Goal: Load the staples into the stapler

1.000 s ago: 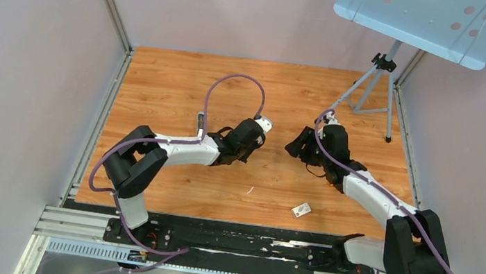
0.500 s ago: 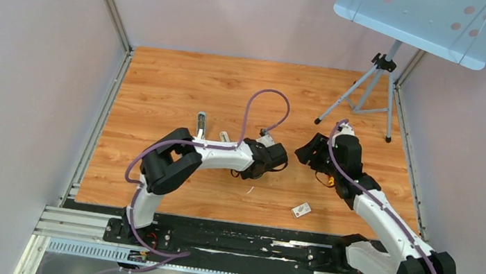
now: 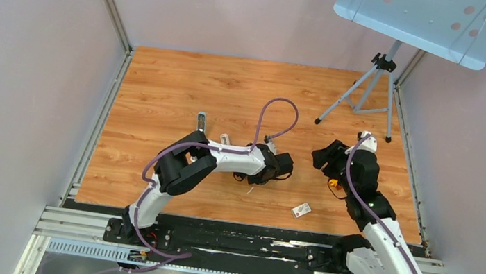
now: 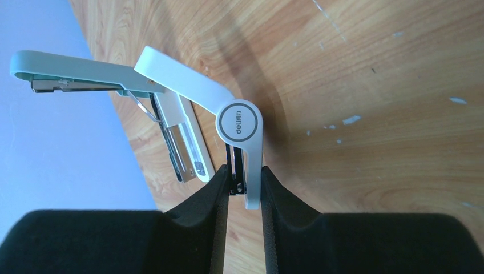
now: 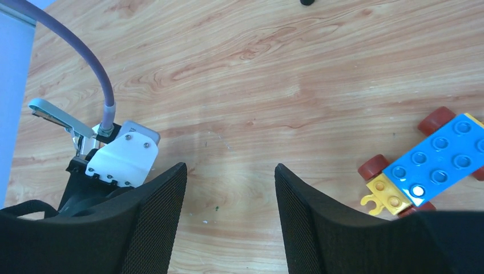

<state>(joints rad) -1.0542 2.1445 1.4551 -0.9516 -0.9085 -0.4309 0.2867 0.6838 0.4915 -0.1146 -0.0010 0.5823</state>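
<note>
You are looking at a table (image 3: 162, 85) where the left gripper (image 4: 244, 171) and the right gripper (image 5: 231, 168) are hanging side by side near the middle, apart. The stapler (image 4: 188, 84) is sitting between the left gripper's fingers (image 4: 208, 220) at its hinge end, its opened parts reaching away from them. A toy car (image 5: 439, 154) is lying just beside the right gripper. A small box (image 3: 301, 209) is resting near the front edge, before the gap between the grippers. A tripod (image 3: 384, 62) is standing at the back right corner.

The stapler (image 4: 182, 84) is seen in white with a silver inner channel and a grey ring mark, the table (image 3: 162, 85) is patterned in orange-brown wood grain, the toy car (image 5: 436, 157) is coloured blue, yellow and red, and the cable (image 5: 74, 51) is purple.
</note>
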